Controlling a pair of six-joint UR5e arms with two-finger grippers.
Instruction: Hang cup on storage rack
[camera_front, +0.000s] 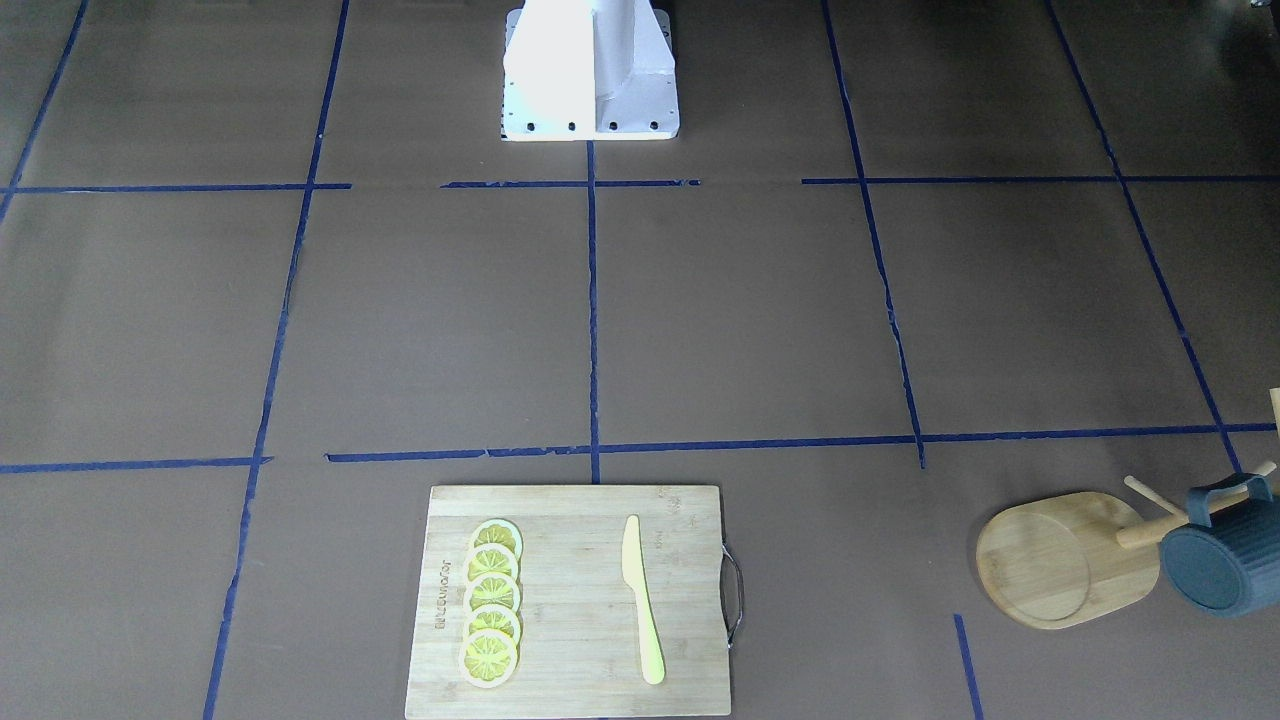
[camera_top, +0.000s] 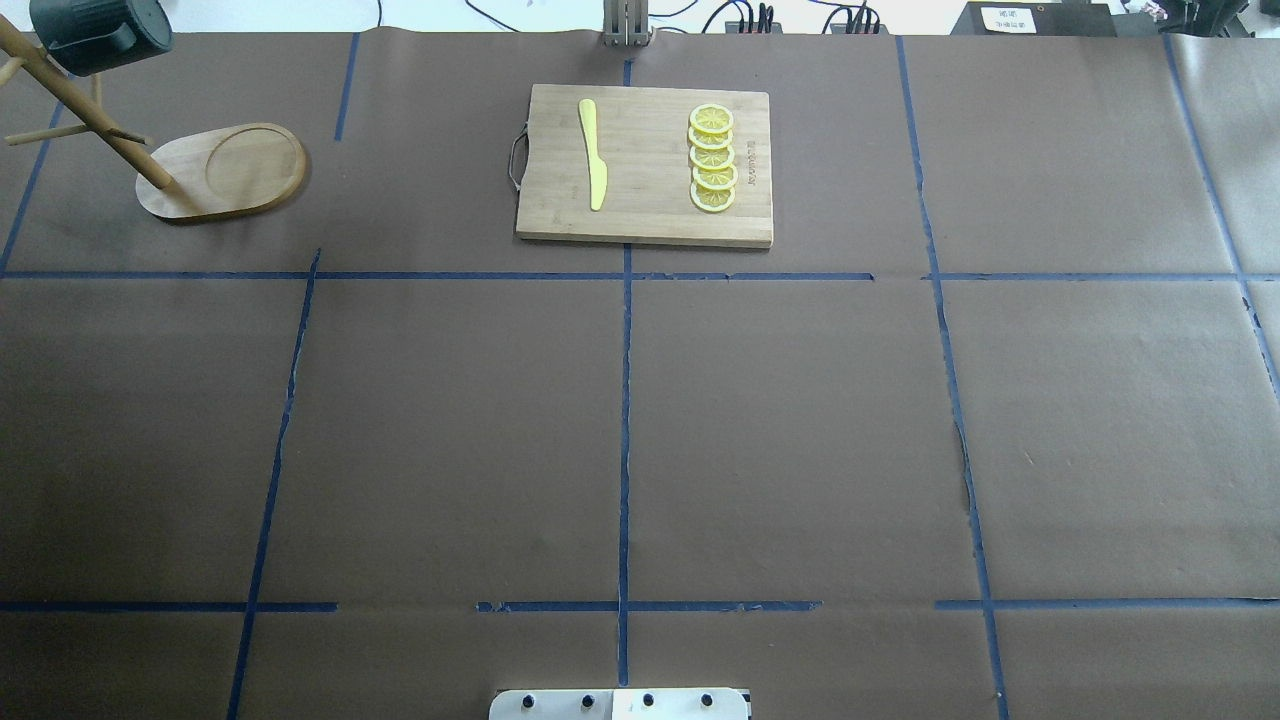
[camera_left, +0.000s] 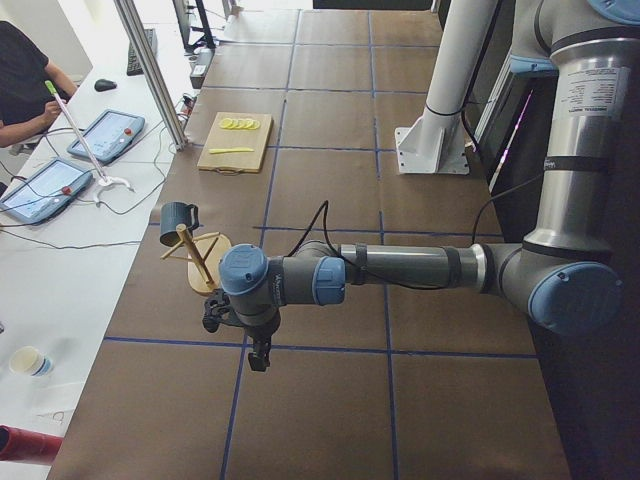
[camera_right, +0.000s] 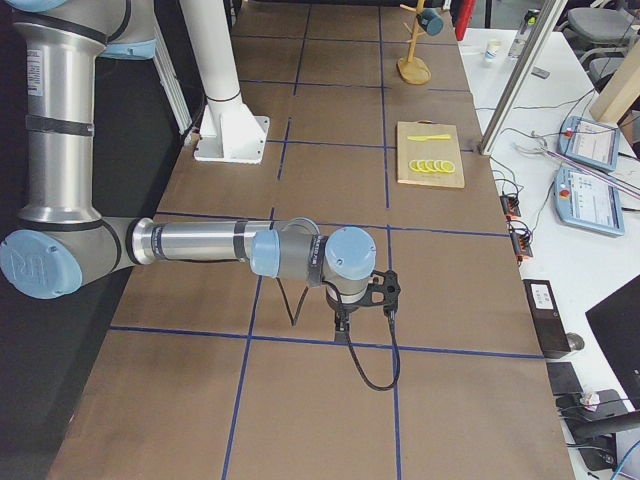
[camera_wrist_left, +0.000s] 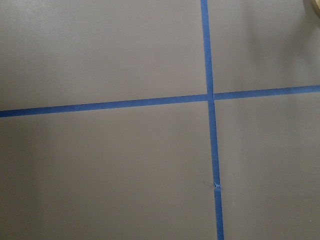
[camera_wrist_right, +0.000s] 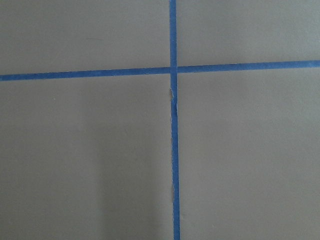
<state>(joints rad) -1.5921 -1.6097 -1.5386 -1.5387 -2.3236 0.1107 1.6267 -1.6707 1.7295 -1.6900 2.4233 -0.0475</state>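
Both grippers show only in the side views, the left gripper (camera_left: 259, 358) hanging over a tape crossing near the rack and the right gripper (camera_right: 386, 292) low over the table's other end, and I cannot tell whether either pair of fingers is apart or together; neither holds anything. One cup (camera_front: 1218, 566) hangs on the one storage rack (camera_front: 1058, 560) at the far left corner of the table, its handle over a peg near the top of the pole and its dark bottom turned outward, well apart from both arms. One cutting board (camera_top: 645, 215) lies at the far middle of the table, bearing one yellow knife (camera_top: 593, 152) and five lemon slices (camera_top: 712, 159) in an overlapping row. Blue tape lines (camera_top: 625, 430) mark the brown paper cover into squares, and each wrist view shows one crossing of them. Beside the table a person (camera_left: 22, 88) sits by two tablets (camera_left: 104, 135).
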